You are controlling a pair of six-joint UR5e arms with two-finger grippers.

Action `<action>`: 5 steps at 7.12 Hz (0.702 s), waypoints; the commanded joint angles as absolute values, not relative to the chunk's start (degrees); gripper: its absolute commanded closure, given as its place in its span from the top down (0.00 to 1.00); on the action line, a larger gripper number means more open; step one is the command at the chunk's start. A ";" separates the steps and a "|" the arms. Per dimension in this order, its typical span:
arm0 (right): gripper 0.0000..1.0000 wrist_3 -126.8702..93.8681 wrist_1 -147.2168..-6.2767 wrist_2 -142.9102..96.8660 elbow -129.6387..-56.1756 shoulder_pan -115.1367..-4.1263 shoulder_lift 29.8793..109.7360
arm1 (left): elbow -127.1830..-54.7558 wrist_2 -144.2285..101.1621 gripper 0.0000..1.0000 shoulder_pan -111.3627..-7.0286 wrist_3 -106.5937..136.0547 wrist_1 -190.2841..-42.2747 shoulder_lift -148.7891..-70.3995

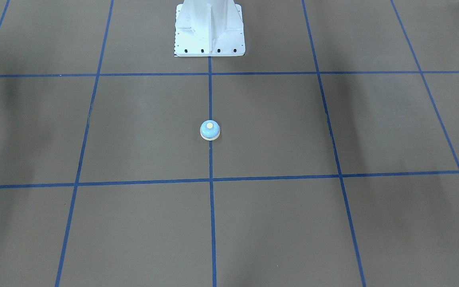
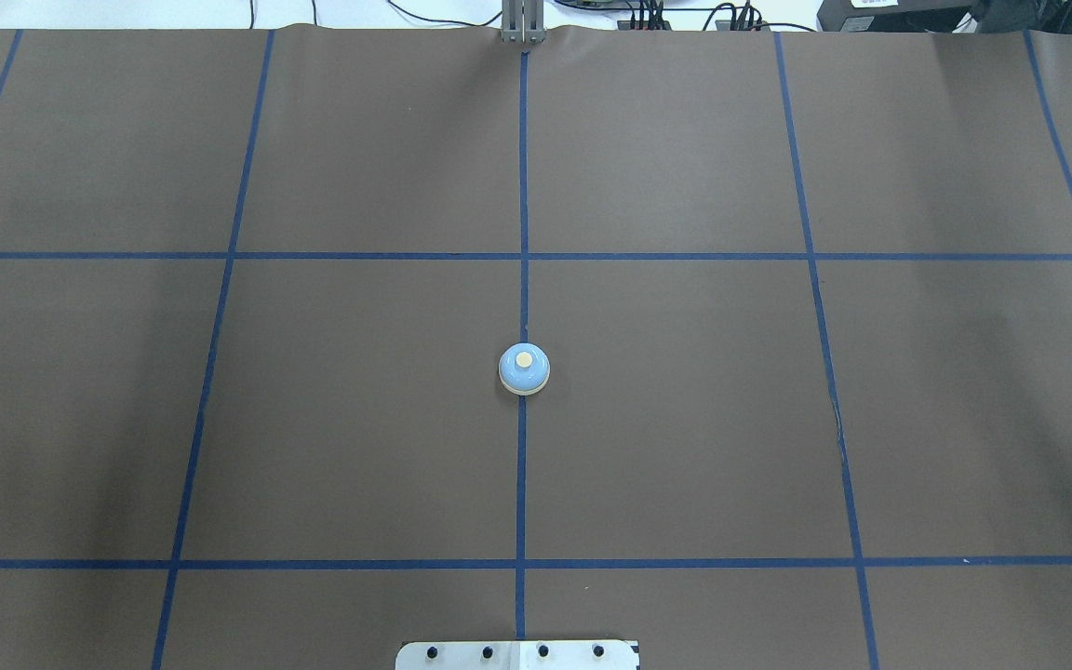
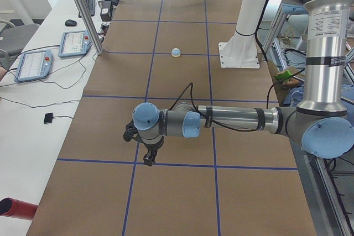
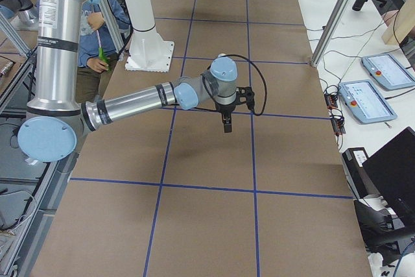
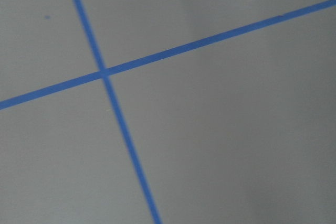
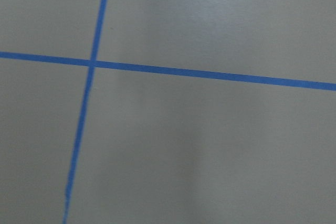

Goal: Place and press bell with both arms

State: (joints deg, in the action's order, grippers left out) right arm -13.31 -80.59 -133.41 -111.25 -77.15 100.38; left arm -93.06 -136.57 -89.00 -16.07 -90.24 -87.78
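Observation:
The bell (image 1: 210,130) (image 2: 524,369), light blue with a cream base and button, stands upright on the centre tape line in front of the pedestal, with nothing touching it. It is small and far away in the exterior left view (image 3: 175,52). My left gripper (image 3: 148,159) points down over a tape crossing, well short of the bell. My right gripper (image 4: 225,125) hangs above the brown table at the opposite end. Each gripper shows only in a side view, so I cannot tell whether it is open or shut. Both wrist views show only bare table and blue tape.
The white bolted pedestal (image 1: 209,36) (image 2: 517,654) stands at the robot's side of the table. Beside the table, a white bench holds teach pendants (image 3: 33,64) (image 4: 366,100) and aluminium posts (image 3: 83,9). A person (image 4: 97,27) sits behind the pedestal.

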 commanded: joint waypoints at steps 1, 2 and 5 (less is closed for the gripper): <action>1.00 0.24 -80.95 -136.83 -107.15 -85.76 103.80 | -90.45 -133.77 0.99 -89.56 -16.08 -89.74 -88.15; 1.00 0.26 -80.95 -137.28 -107.23 -85.87 103.62 | -90.35 -133.86 0.99 -89.65 -14.78 -89.65 -88.15; 1.00 2.35 -88.40 -136.32 -107.40 -82.89 101.43 | -91.49 -134.47 0.99 -89.56 -5.82 -89.91 -88.42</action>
State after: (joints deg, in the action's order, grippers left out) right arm 0.73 -85.35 -136.56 -107.27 -84.26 102.25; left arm -91.18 -134.33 -89.60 -8.79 -89.71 -88.31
